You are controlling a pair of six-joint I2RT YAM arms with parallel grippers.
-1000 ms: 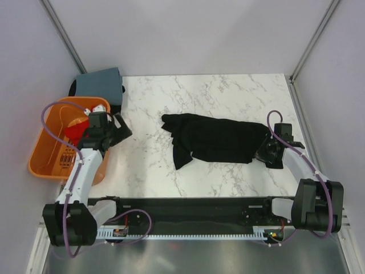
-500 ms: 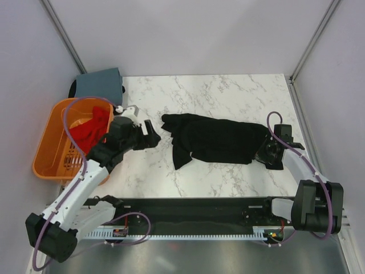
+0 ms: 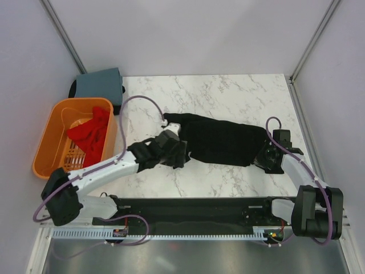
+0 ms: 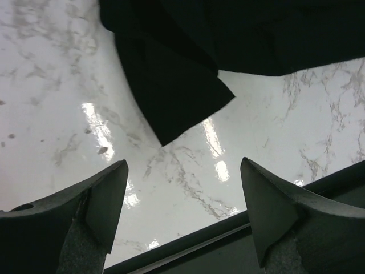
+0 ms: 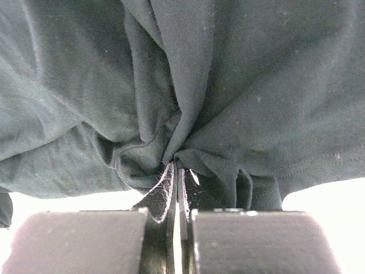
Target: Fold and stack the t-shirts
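A black t-shirt [image 3: 219, 140] lies stretched across the middle of the marble table [image 3: 228, 94]. My right gripper [image 3: 267, 154] is shut on its right end, the cloth bunched between the fingers [image 5: 174, 182]. My left gripper [image 3: 178, 158] is open over the shirt's lower left corner, which shows as a black flap [image 4: 171, 97] just above the table; nothing is between its fingertips [image 4: 108, 197]. A red t-shirt [image 3: 91, 134] lies in the orange basket [image 3: 48, 142] at the left.
A grey-blue folded item [image 3: 100, 83] sits behind the basket at the back left corner. The black rail [image 3: 194, 208] runs along the table's near edge. Walls close in both sides.
My left arm swung from the basket across to the black shirt's lower left corner. The red shirt stays in the basket. The right gripper keeps its hold.
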